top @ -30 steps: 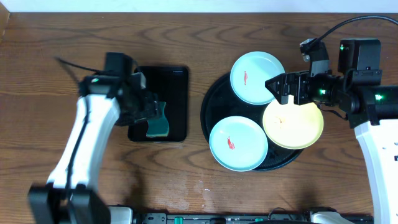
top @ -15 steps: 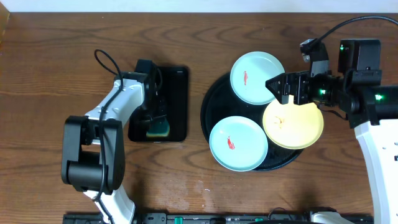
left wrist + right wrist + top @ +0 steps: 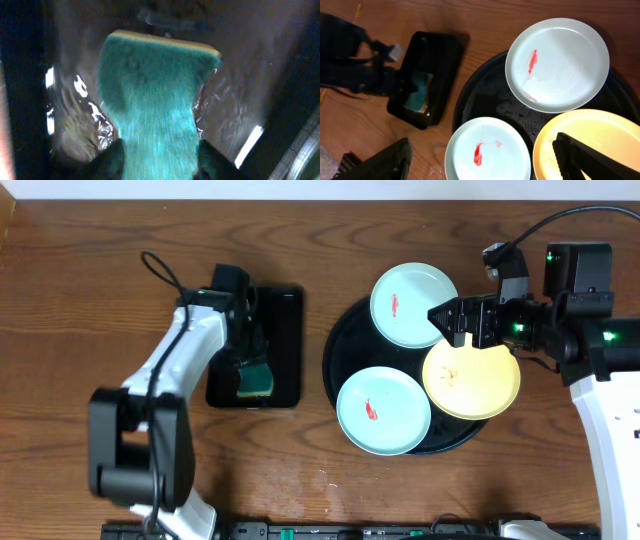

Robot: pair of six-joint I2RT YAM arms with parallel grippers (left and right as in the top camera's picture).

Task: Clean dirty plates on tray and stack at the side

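Three plates lie on the round black tray [image 3: 335, 345]. One mint plate [image 3: 414, 304] with a red smear is at the back, another smeared mint plate [image 3: 383, 411] is at the front, and a yellow plate [image 3: 471, 378] is at the right. My right gripper [image 3: 455, 325] hangs open and empty above the tray, between the back mint plate [image 3: 557, 65] and the yellow plate [image 3: 585, 140]. My left gripper [image 3: 160, 160] is half open over a green sponge [image 3: 157, 100] in the small tray.
The small rectangular black tray [image 3: 285, 330] sits left of the round tray, wet inside, with the sponge [image 3: 253, 378] at its front left. It also shows in the right wrist view [image 3: 432, 55]. Bare wood tabletop [image 3: 80, 300] surrounds both trays.
My left arm has swung and shifted over the small tray, with the sponge at its front left part. My right arm and the plates have not moved.
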